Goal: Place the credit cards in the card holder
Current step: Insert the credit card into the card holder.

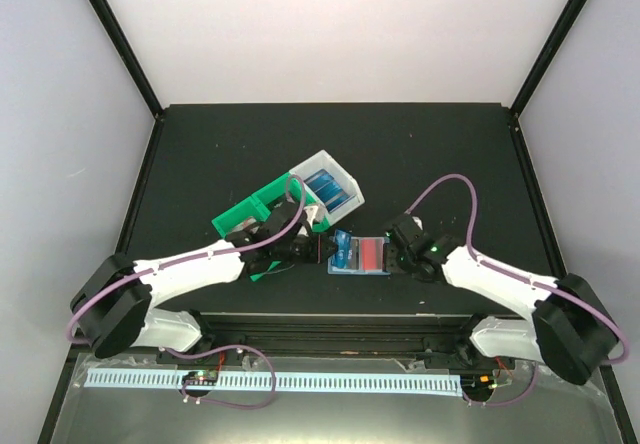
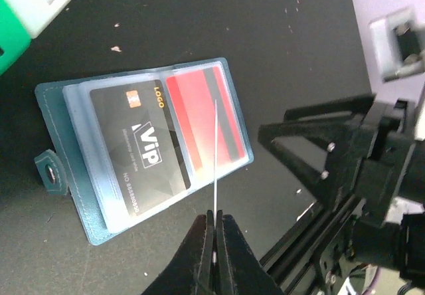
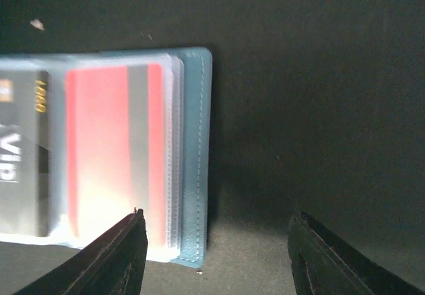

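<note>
Card [image 2: 216,162] pinched edge-on in left claw [image 2: 216,216] needs tilting flat toward a free sleeve of holder [image 2: 56,119], while open right claw [image 3: 216,225] should pin its right edge.

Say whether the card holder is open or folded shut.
Open: the card holder lies spread flat, sleeves showing a black card and a red card.

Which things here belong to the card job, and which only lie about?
Job: card holder; black VIP card and red card in its sleeves; edge-on card pinched in left hand; blue cards in a bin; open right hand.
Lying about: green bin; white bin.
</note>
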{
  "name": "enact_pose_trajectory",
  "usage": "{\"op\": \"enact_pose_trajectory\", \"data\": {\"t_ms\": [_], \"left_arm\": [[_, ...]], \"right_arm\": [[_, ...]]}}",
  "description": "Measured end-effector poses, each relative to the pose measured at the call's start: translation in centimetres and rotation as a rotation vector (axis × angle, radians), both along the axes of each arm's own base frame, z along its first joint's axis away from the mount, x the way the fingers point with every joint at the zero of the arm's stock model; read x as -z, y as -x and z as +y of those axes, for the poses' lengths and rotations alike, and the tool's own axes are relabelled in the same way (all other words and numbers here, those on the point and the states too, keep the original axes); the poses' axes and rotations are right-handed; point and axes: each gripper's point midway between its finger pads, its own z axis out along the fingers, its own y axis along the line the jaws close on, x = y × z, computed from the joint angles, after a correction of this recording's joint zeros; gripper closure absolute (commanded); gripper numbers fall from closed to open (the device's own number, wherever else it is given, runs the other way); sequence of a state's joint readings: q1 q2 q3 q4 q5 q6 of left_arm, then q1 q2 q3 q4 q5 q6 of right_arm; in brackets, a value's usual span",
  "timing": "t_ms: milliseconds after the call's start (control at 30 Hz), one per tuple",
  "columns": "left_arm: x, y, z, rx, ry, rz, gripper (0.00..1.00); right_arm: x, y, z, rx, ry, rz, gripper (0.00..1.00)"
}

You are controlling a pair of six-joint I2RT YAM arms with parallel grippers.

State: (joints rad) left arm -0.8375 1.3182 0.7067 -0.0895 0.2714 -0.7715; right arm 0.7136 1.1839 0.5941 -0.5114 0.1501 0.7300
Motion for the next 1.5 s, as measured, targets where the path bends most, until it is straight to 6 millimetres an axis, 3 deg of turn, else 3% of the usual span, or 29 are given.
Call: {"op": "enact_pose_trajectory", "data": {"t_ms": [233,600,800,967,1500], "left_arm": [[0.5,-0.8,-0.9,-0.104,0.126,0.075,0.99],[3.9,-1.6,-1.5,-0.190,0.105,0.160,0.98],[5.9,-1.9,-2.2,-0.197,0.101,0.187,0.98],[5.9,-1.8,-3.1,-0.181,0.123,0.172,0.98],[7.8,-1.3,-4.5,-0.167,0.120,0.172,0.98]], "right_arm": [[3.0,0.8,0.7,-0.034,0.066,0.074,0.40],[2.3,-0.2,1.5,0.019,0.005,0.033,0.42],[3.0,0.1,1.4,0.026,0.004,0.045,0.50],[3.7,0.5,0.9,0.043,0.016,0.060,0.56],[3.7,0.5,0.9,0.055,-0.004,0.051,0.56]]}}
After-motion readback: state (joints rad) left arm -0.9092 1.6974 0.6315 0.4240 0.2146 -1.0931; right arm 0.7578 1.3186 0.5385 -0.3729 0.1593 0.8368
